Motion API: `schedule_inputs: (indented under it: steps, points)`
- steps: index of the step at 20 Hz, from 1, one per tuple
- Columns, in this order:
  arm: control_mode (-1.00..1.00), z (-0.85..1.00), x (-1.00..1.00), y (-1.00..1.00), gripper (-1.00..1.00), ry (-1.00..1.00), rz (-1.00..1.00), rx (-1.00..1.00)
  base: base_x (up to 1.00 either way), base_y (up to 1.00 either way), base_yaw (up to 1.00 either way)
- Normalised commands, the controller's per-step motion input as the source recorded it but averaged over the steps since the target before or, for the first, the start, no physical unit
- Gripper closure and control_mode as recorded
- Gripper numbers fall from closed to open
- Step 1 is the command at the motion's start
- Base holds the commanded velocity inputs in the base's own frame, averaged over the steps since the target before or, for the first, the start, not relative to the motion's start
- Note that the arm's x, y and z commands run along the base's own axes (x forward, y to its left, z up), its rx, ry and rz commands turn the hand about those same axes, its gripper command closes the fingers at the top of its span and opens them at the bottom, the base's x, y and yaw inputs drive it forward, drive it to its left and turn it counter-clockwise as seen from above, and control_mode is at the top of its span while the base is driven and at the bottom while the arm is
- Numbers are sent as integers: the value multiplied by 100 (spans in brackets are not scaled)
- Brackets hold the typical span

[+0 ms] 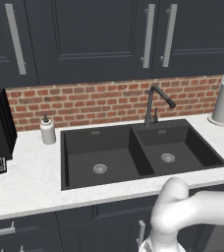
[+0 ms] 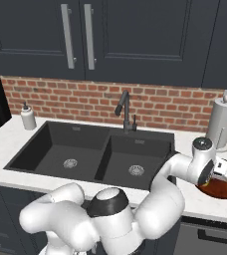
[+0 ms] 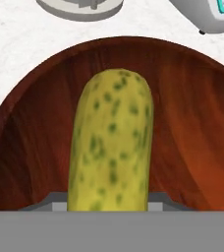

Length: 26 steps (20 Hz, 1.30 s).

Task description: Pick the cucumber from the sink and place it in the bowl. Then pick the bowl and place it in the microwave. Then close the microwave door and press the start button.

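The cucumber [image 3: 111, 142] stuck out from the gripper [image 2: 224, 170], held tight between its fingers, and hung right over the bowl [image 3: 192, 123]. The bowl sat on the white counter [image 2: 200, 201], to the right of the sink [image 2: 95, 154]. Both basins had nothing in them. Farther back stood a paper towel roll [image 2: 221, 122], near the brick wall [image 2: 170, 107].

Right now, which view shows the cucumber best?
The hand view: the cucumber stands large and unblocked there, over the bowl. In the right base view the hand covers it, above the bowl. The left base view has just the bowl's edge at right.
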Motion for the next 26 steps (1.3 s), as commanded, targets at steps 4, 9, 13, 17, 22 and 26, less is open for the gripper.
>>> schedule_inputs:
  steps: [4,9,13,17,22,26]
  points:
    - [-100,-41,21,-14,100,2,0,0,0,0,0]
    - [-100,-13,23,-6,-100,0,0,0,0,0,0]
    - [-100,0,3,-1,-100,0,0,0,0,0,0]
    - [-100,1,0,0,-100,-6,0,0,0,0,0]
    - [-100,11,-10,14,-100,-17,0,-6,0,0,0]
    - [-100,42,-20,54,-100,-15,0,-21,0,0,0]
